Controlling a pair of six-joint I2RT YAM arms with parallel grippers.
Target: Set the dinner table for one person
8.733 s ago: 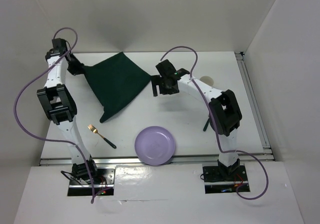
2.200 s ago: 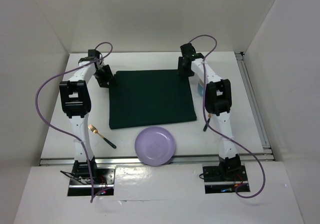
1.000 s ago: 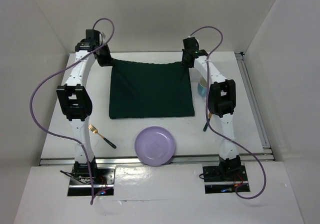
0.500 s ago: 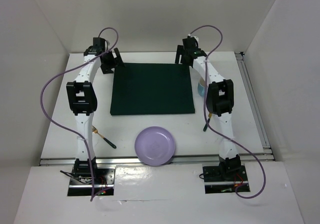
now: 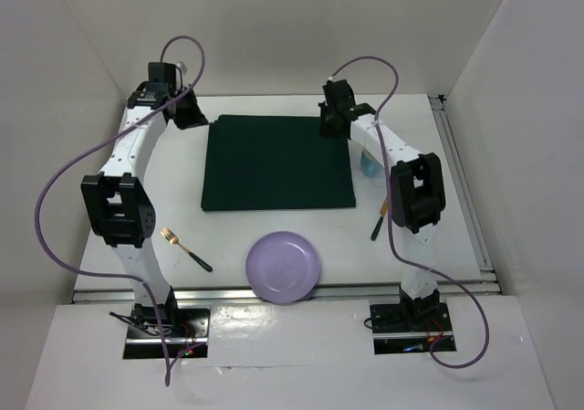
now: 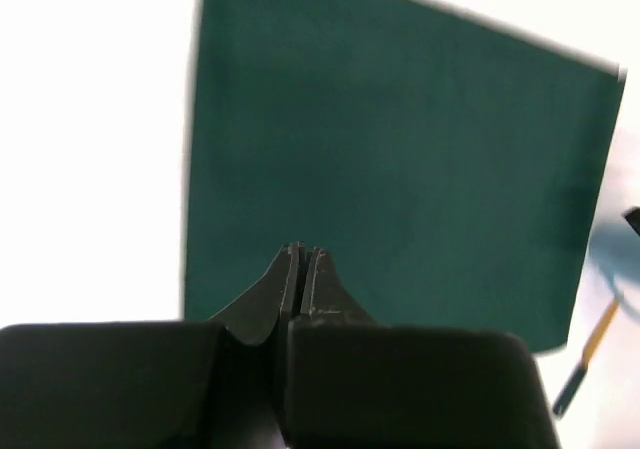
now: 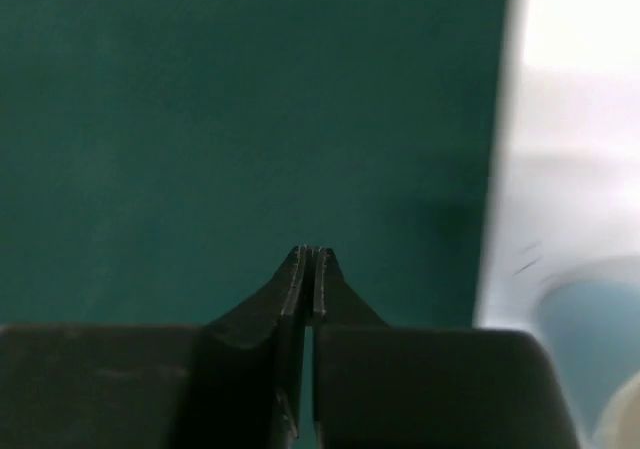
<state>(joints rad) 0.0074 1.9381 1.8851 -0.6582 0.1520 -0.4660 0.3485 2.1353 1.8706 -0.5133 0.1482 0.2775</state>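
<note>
Table: white top [image 5: 438,154] fills the middle of the top view, with a metal rail along its 6 and 3 o'clock edges and the arm bases past the 6 o'clock edge
Left gripper [image 5: 196,118]: at 10 o'clock on the table, just off the cloth's far left corner; the wrist view shows its fingers [image 6: 296,269] pressed together with nothing between them, the cloth spread out beyond the tips
Fork [image 5: 185,248]: gold head and dark handle, lying at 8 o'clock, apart from the cloth and plate
Cloth [image 5: 278,163]: dark green square, flat at the table's centre
Plate [image 5: 283,266]: lilac, at 6 o'clock of the cloth, near the rail and not touching the cloth
Right gripper [image 5: 328,122]: over the cloth's far right corner; fingers [image 7: 322,269] closed at the tips and holding nothing, green fabric [image 7: 250,119] below
Cup [image 5: 369,164]: teal, at 3 o'clock of the cloth, partly hidden by the right arm, blurred in the right wrist view [image 7: 590,329]
Utensil [image 5: 379,223]: gold with a dark handle, at 4 o'clock, beside the cloth's near right corner
</note>
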